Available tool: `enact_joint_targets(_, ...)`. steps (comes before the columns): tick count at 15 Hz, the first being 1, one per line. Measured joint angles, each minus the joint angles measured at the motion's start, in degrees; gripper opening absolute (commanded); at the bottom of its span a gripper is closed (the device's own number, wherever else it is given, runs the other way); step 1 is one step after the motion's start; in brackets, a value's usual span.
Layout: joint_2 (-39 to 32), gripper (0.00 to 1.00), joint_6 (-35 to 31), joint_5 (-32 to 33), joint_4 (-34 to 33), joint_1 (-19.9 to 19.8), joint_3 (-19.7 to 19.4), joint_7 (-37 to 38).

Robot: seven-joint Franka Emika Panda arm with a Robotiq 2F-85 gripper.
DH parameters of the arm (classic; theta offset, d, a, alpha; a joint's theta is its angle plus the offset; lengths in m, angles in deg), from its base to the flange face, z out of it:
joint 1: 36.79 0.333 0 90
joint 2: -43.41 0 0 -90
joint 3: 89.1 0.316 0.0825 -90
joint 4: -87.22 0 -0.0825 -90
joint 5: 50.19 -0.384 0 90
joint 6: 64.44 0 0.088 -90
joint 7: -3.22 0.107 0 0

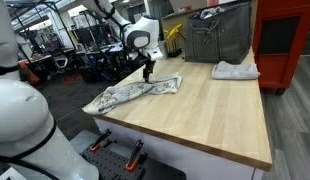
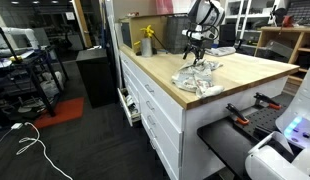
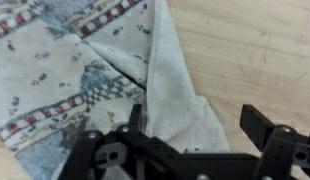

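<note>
- The cloth [image 1: 135, 93], patterned and rumpled, lay on the table [image 1: 200, 115] right under the pincer [image 1: 147, 74]. In the wrist view one flap was folded over itself.
- The pincer hung just above the cloth's edge, jaws spread wide and pinching nothing. By my judgement the cloth was not yet gripped, lifted or straightened.
- Counted: one patterned cloth beneath the pincer, one white cloth [image 1: 235, 70] well apart from it, and one grey bin [image 1: 217, 40] and one yellow thing [image 1: 174, 38] beyond it. There was one table.
</note>
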Motion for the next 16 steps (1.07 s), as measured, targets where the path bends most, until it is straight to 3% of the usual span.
enact_joint_targets(7,-0.27,1.0,-8.36,1.85,2.16,0.06,-1.33,2.41)
enact_joint_targets(8,-0.43,0.75,-8.87,2.49,2.35,0.06,-1.45,2.63)
enact_joint_targets(9,-0.61,0.74,-9.3,3.2,2.56,0.06,-1.53,3.0)
enact_joint_targets(16,-1.13,0.2,-10.01,4.38,2.8,0.05,-1.64,3.52)
